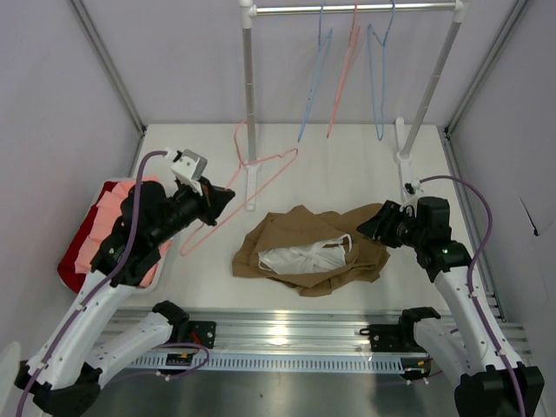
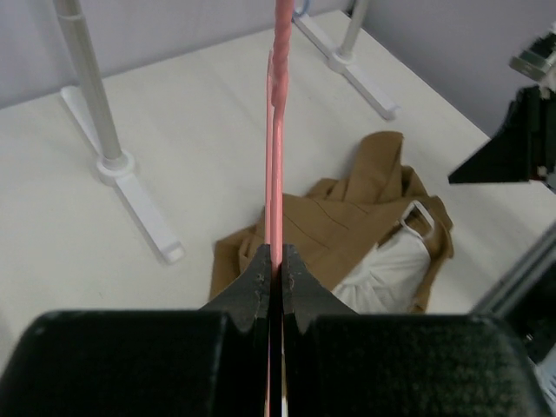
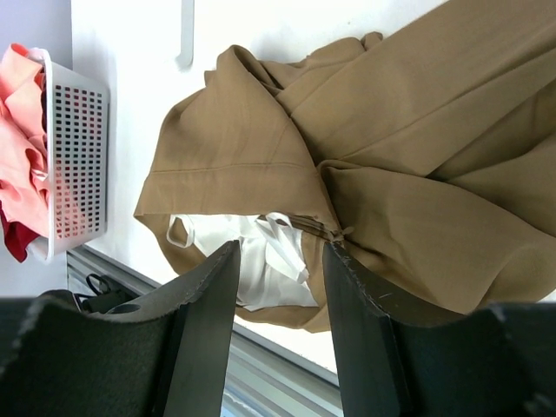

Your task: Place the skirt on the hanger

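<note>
Left gripper [image 2: 274, 256]: clamped tight on a thin bar of the pink hanger [image 2: 275, 174], which runs away from it toward the left post of the rack [image 1: 249, 78]. Right gripper [image 3: 282, 252]: jaws apart and holding nothing, over the right edge of the skirt [image 1: 291, 228]. The skirt lies crumpled at mid-table [image 1: 347, 165] with its white lining exposed, beside the hanger and not on it. A white basket [image 3: 78, 156] of pink cloth sits at the left. Three more hangers hang on the far rail.
</note>
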Controlling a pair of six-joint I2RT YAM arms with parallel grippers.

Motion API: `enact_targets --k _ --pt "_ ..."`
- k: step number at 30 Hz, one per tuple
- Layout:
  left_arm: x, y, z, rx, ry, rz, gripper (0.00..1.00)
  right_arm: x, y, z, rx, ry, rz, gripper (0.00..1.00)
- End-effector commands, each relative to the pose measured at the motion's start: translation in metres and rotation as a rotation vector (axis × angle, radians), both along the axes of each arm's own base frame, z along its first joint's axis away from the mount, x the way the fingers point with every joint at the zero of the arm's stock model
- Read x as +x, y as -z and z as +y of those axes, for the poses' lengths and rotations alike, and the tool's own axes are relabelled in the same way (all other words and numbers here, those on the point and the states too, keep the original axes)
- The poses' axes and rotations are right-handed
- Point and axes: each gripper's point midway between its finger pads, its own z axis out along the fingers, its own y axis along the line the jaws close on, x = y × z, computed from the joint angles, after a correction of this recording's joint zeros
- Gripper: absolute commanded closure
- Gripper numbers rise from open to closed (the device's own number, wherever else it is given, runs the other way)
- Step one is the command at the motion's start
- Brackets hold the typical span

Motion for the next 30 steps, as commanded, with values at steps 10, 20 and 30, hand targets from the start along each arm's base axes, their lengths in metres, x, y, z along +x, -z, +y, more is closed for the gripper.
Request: enact_targets --k 10,20,30 --pt "-0.089 0.041 -0.028 -0.061 0.389 0.190 1.00 -0.005 -0.015 0.005 -0.031 -0.004 -0.030 0.56" --pt "-0.098 0.064 -0.044 -0.096 0.474 0.297 1.00 -0.006 0.006 0.013 -0.059 -0.020 0.003 0.68" --pt "-0.094 0.082 -0.064 -0.113 0.498 0.366 1.00 -0.004 0.024 0.017 -0.118 -0.035 0.031 0.69"
